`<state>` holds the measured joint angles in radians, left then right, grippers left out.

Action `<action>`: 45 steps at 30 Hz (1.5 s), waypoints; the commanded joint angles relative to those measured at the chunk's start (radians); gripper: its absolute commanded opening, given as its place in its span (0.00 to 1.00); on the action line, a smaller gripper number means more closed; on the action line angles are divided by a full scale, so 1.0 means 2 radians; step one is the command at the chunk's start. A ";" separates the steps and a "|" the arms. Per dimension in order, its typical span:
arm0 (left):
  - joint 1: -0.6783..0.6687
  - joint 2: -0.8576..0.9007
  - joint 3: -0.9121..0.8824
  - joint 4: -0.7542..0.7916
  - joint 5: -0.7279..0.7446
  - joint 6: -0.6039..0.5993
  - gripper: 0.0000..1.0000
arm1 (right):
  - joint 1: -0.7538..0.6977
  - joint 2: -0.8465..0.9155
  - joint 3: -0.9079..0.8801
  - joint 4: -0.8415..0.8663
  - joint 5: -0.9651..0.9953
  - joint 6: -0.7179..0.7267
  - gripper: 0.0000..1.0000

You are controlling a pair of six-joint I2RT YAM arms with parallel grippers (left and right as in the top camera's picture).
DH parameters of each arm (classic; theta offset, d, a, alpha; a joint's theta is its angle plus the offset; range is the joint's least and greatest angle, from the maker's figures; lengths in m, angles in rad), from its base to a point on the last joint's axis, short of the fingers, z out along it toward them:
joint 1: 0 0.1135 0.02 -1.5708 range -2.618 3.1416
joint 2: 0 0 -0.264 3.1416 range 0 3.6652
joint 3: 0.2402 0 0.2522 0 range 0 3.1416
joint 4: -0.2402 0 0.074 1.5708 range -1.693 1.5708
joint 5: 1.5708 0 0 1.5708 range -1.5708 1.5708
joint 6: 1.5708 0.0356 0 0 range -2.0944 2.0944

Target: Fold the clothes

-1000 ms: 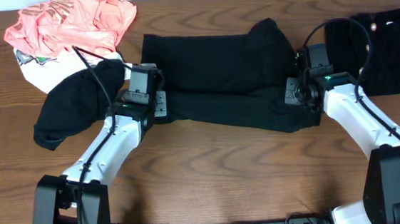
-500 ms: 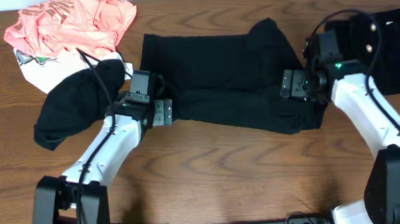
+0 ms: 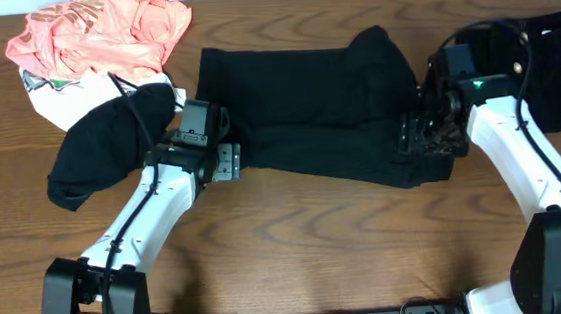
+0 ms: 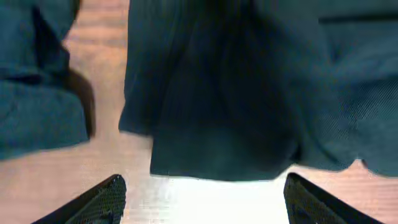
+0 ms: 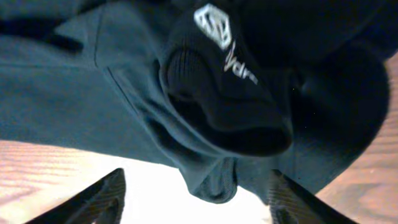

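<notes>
A black garment [image 3: 307,105] lies spread across the middle of the table, with one sleeve folded over its right part. My left gripper [image 3: 225,162] stands at its left edge. In the left wrist view that gripper [image 4: 205,208] is open, with bare table between the fingers and the garment's hem [image 4: 224,124] just ahead. My right gripper [image 3: 410,139] is over the garment's right end. The right wrist view shows it [image 5: 196,202] open, with a fold of cloth [image 5: 211,177] hanging loose between the fingers, below a cuff [image 5: 217,56] bearing a white logo.
A pile of clothes lies at the back left: a coral piece [image 3: 100,33], a white one [image 3: 47,95] and a black one [image 3: 104,146] beside my left arm. More black clothes [image 3: 554,65] lie at the back right, behind my right arm.
Both grippers were shut at the garment's ends and now stand open, the cloth let go. The left gripper has drawn back slightly from the hem; the right has shifted a little toward the front.
</notes>
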<state>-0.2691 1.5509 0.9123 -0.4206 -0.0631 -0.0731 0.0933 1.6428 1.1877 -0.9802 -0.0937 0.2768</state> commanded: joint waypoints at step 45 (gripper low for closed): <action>0.016 0.123 -0.008 0.047 -0.008 0.074 0.21 | 0.050 0.002 -0.119 0.104 0.021 -0.002 0.49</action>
<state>-0.2504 1.7599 0.9123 -0.2981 -0.0521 0.0647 0.1879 1.6428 0.9817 -0.7864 -0.0704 0.2764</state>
